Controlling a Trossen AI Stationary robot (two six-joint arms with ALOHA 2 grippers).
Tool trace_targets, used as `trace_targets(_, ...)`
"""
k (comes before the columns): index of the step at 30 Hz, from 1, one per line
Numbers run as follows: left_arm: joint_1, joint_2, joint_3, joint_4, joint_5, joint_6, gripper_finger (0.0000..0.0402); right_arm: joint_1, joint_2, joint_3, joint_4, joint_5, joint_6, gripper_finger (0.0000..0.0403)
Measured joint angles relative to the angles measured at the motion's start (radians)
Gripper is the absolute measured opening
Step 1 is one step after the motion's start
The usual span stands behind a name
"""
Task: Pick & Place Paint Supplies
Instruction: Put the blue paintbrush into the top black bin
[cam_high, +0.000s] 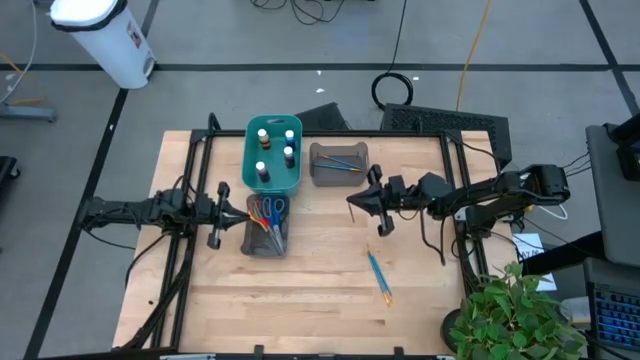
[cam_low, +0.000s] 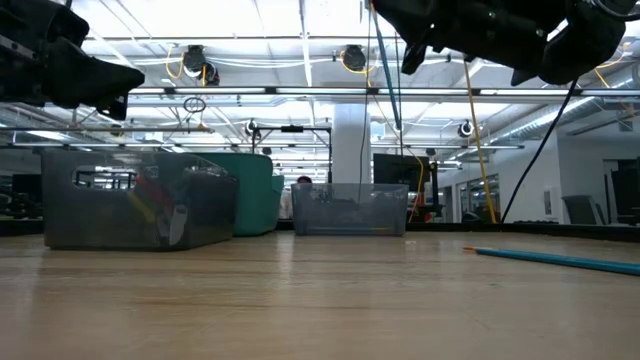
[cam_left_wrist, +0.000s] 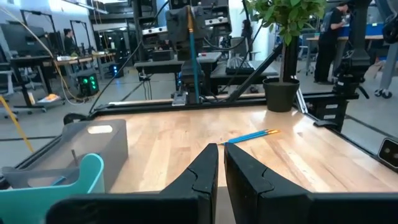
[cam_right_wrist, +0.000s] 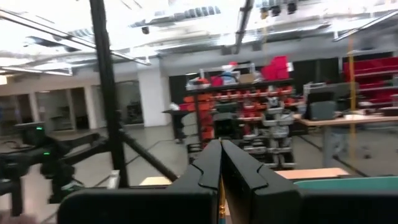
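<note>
My right gripper (cam_high: 364, 203) hangs high over the table's middle, shut on a thin blue brush (cam_left_wrist: 193, 62) that points down. My left gripper (cam_high: 222, 207) waits shut and empty beside a grey bin (cam_high: 262, 240) holding the scissors (cam_high: 268, 211). White-capped paint bottles (cam_high: 276, 150) stand in the teal bin (cam_high: 249, 165). A second grey bin (cam_high: 338, 175) at the far side holds brushes. A blue brush (cam_high: 379, 277) lies flat on the wood near the right. My right gripper pinches the blue brush near its upper end (cam_left_wrist: 190, 28) between its two fingers, which reach in level from the table's right, across the brush. The brush hangs upright below the fingers, its lower tip (cam_low: 397, 125) well clear of the table.
A potted plant (cam_high: 515, 315) stands at the near right corner. Dark frame rails (cam_high: 190, 170) run along the left and right sides of the table. Bare wood (cam_high: 300, 300) lies on the near side of the bins. People show in the room beyond.
</note>
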Motion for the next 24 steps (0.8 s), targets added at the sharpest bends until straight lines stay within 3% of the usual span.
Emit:
trace_targets(17,0.0,0.0,0.0,0.0,0.0,-0.009,0.0033,0.014,0.0,0.0,-0.068,0.416,-0.158,0.0)
trace_targets(24,0.0,0.0,0.0,-0.001,-0.001,-0.009,0.0033,-0.005,0.0,0.005,-0.07,0.462,-0.172,0.0)
